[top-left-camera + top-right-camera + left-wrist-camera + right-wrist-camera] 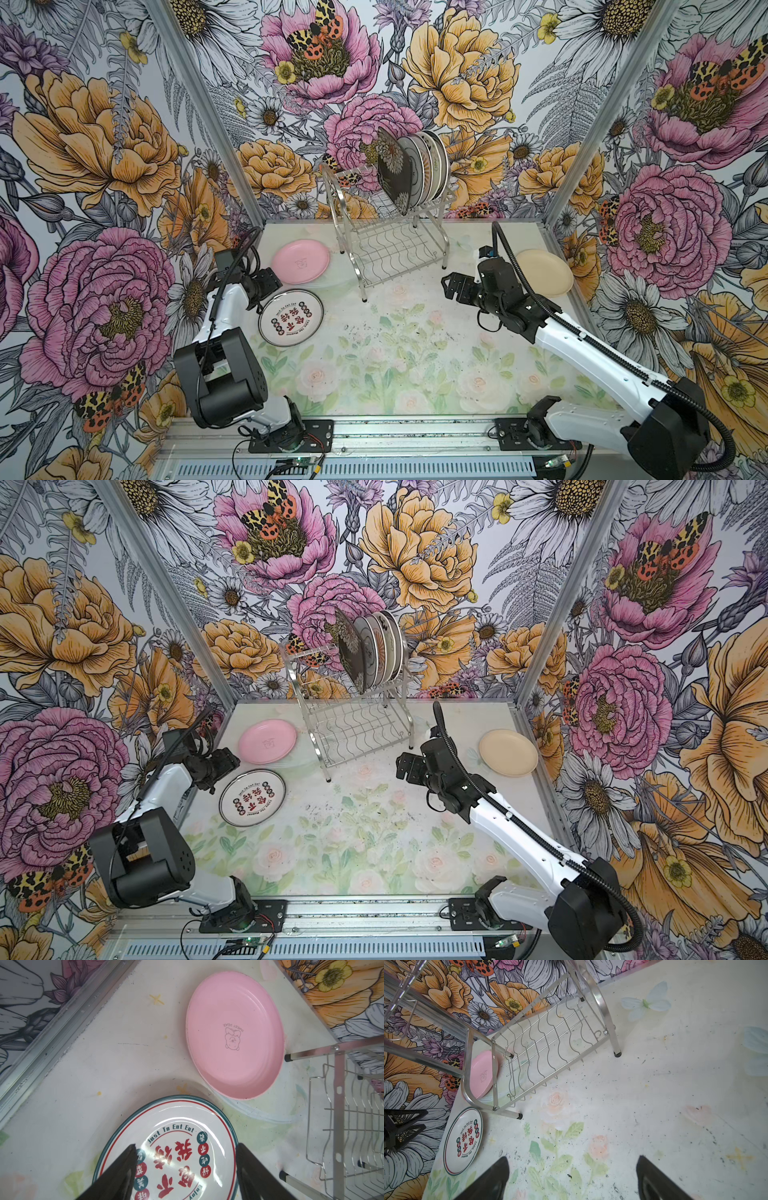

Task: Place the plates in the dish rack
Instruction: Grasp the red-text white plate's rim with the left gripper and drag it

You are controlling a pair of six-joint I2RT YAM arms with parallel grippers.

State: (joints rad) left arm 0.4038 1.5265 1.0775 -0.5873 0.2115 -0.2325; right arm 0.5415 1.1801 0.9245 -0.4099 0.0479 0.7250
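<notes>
The dish rack (386,249) (353,729) stands at the back middle of the table. Its top tier holds a dark square floral plate (392,172) and several round plates (432,166) on edge; its lower tier (546,1043) is bare. A pink plate (301,262) (234,1036) lies flat left of the rack. In front of it lies a white plate with red characters (291,318) (172,1126). My left gripper (186,1147) hangs open over this plate, a finger towards each side of it. A cream plate (544,272) lies far right. My right gripper (449,286) (572,1159) is open over bare table.
A pale curve printed on the tabletop runs partly under the pink plate, beside the rack's front left leg (364,297). Metal frame posts (208,112) and flowered walls close in the table on three sides. The arm bases sit on a rail (415,432) along the front edge.
</notes>
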